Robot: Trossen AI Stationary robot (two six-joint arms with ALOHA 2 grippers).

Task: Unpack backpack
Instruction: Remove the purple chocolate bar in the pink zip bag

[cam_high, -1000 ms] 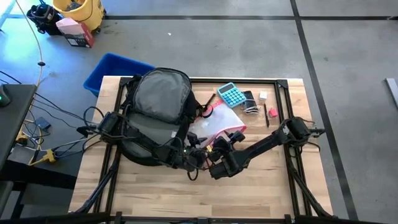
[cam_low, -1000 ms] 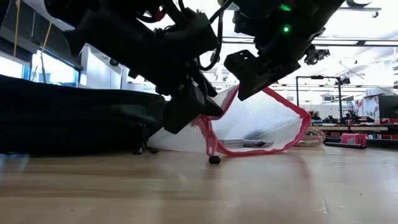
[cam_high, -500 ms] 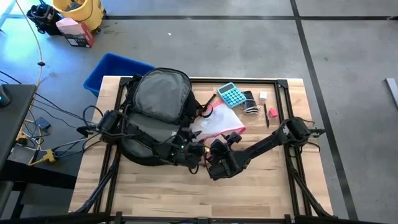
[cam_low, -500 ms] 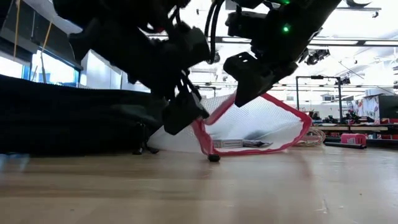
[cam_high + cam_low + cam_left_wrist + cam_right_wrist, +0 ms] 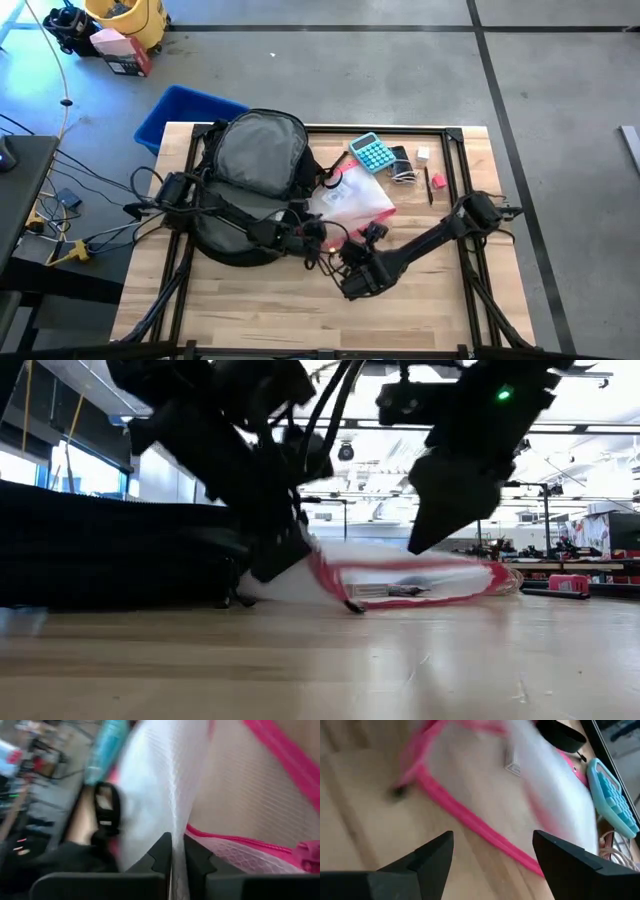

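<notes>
The black backpack (image 5: 250, 170) lies on its front at the table's far left, grey back panel up. Right of it a clear pouch with a pink edge (image 5: 352, 200) lies flat on the wood, papers inside it. My left gripper (image 5: 320, 240) reaches past the backpack's near side and is shut on the pouch's near left part (image 5: 172, 865). My right gripper (image 5: 366, 240) stands open just near of the pouch; in its wrist view the fingers (image 5: 492, 855) straddle bare wood and the pink edge (image 5: 470, 820) without touching. My left gripper pinches the pouch's white mesh wall (image 5: 173, 820) between its two fingers, close to the pink edge (image 5: 225, 842). The mesh stands up from the fingertips as a raised ridge. The fingers (image 5: 275, 555) slant down from the table's left. The pouch rests on the table.
A teal calculator (image 5: 374, 152), a coiled cable (image 5: 402, 172), a small white block (image 5: 423, 154) and a pen (image 5: 428, 186) lie far right of the pouch. A blue bin (image 5: 180, 112) stands beyond the far left corner. Bare wood (image 5: 300, 310) runs along the near edge.
The pouch's side, which stood raised up to my right gripper, has dropped and the pouch now lies flat. My right gripper has drawn back toward the near edge, clear of it. My left gripper stays low at the pouch's left end.
</notes>
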